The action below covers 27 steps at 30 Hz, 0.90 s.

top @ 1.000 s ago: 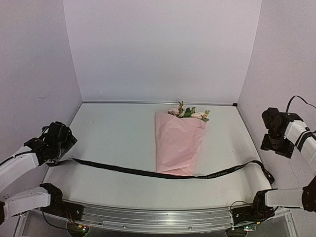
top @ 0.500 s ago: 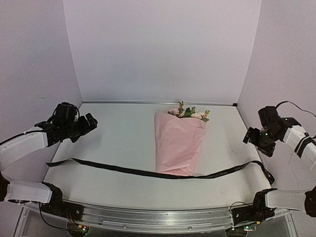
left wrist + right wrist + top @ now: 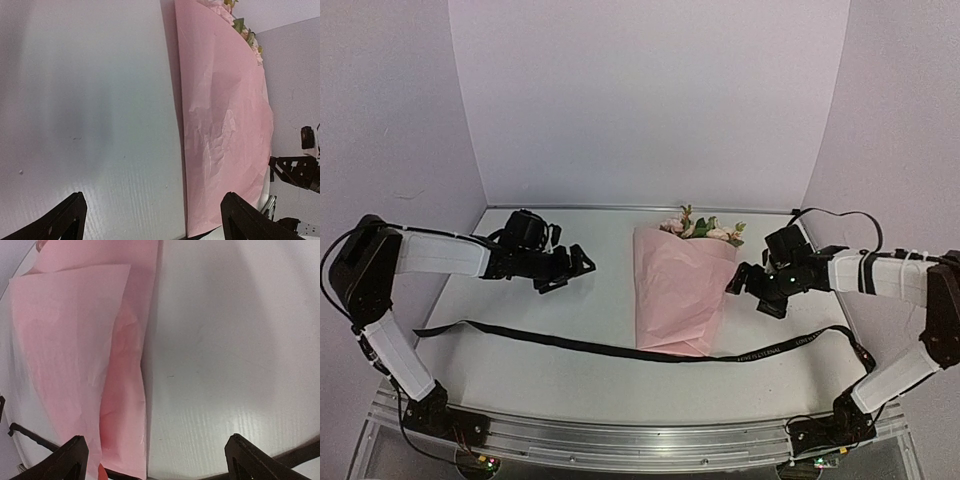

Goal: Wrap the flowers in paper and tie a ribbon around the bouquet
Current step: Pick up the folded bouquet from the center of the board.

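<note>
The bouquet (image 3: 680, 290) lies flat mid-table: pink paper (image 3: 225, 125) folded over the flowers (image 3: 702, 228), whose blossoms and leaves stick out at the far end. The black ribbon (image 3: 560, 343) lies stretched across the table and meets the paper's near, narrow end. My left gripper (image 3: 572, 274) hovers left of the bouquet, open and empty, with the paper's left edge between its fingertips (image 3: 65, 220) in the left wrist view. Just right of the bouquet my right gripper (image 3: 748, 293) is open and empty too. The paper (image 3: 75, 340) and ribbon (image 3: 35, 439) show in the right wrist view.
The white table (image 3: 550, 380) is enclosed by pale walls at the back and both sides. A metal rail (image 3: 640, 440) with the arm bases runs along the near edge. The ribbon's right end (image 3: 860, 352) lies close to the right wall.
Both arms have swung in from the table's sides toward the bouquet, the left from the near left, the right from the right side. Bouquet and ribbon have stayed put.
</note>
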### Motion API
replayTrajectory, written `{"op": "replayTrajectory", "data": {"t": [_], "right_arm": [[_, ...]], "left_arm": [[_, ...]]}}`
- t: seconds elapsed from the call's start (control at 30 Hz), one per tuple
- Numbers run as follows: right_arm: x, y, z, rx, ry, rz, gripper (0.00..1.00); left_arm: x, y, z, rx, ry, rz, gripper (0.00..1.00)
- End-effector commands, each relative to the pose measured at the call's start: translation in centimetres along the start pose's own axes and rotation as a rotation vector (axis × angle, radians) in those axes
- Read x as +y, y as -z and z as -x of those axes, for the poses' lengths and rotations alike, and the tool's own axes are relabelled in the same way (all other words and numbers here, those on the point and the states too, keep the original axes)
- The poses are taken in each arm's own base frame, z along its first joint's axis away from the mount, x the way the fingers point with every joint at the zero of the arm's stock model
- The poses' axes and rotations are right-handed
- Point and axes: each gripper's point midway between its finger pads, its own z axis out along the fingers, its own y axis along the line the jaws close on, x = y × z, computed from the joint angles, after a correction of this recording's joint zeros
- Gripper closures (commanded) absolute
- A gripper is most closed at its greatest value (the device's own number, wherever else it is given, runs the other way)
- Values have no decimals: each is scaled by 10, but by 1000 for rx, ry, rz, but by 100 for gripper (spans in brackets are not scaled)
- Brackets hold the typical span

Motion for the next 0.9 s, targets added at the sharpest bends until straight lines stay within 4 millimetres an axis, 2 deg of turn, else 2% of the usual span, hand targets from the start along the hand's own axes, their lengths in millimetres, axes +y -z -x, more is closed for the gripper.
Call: {"op": "replayTrajectory", "data": {"t": [0.0,0.2,0.33,0.4,0.63,0.77,0.87], "right_arm": [[39,-21,20,-38,-14,135,2],[43,-57,31,-20,13,101,2],[43,-77,39,-7,0,105,2],[45,-85,42,9,-3,113,6],[48,-104,44,51,-3,126,29],[58,-110,46,79,-11,153,50],[66,-111,50,96,-18,163,73]], "left_arm": [[-53,-24,16,15,-61,-203,4],[-64,-62,17,64,-103,-283,4],[-63,-91,21,75,-113,-292,5],[-62,-103,23,77,-109,-291,6],[-71,-138,20,110,-103,-333,12],[-77,-155,16,134,-91,-342,20],[-81,-163,16,152,-71,-345,26]]}}
